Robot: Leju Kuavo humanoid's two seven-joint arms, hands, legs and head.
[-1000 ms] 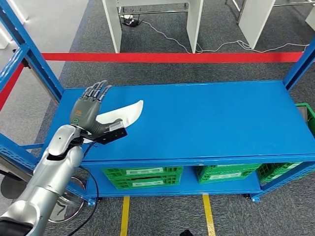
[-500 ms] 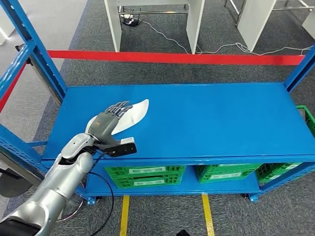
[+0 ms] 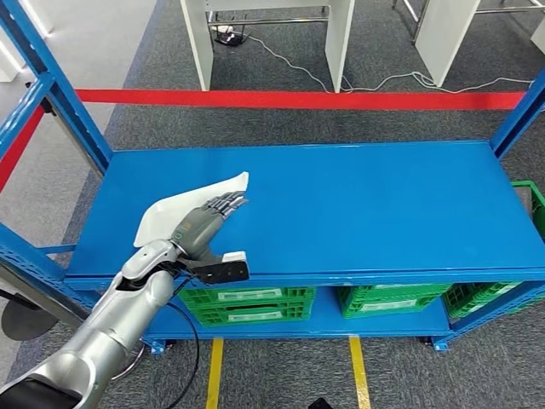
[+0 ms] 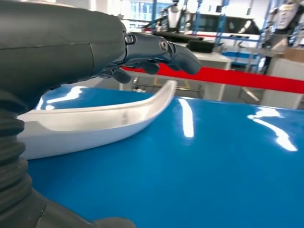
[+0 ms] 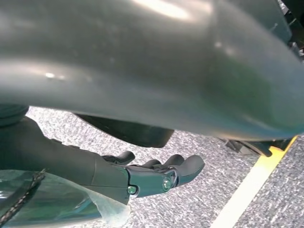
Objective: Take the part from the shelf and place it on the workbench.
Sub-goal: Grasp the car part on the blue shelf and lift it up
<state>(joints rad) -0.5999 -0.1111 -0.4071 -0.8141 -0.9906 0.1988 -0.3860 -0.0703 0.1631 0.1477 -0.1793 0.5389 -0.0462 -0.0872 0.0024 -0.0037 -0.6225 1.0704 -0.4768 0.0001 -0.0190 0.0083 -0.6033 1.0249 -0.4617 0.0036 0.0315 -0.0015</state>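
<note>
The part (image 3: pixel 161 215) is a long, curved white shell lying on the left half of the blue shelf top (image 3: pixel 360 204). My left hand (image 3: pixel 204 219) is stretched flat over its near side, palm down, fingertips (image 3: pixel 232 202) pointing toward its narrow far end. In the left wrist view the dark fingers (image 4: pixel 161 47) hover just above the part's (image 4: pixel 107 123) rim, with a gap under them, and nothing is gripped. My right hand (image 5: pixel 150 173) hangs over grey carpet with its fingers loosely extended, holding nothing.
Green crates (image 3: pixel 247 305) sit on the lower shelf level, and another green crate (image 3: pixel 530 200) stands at the right end. Blue uprights (image 3: pixel 58 94) frame the corners. Beyond the shelf run a red barrier tape (image 3: pixel 289 99) and white table legs (image 3: pixel 196 43).
My left hand has come down from an upright pose at the part's left end and moved right, and now lies flat over the part. The part has stayed on the shelf.
</note>
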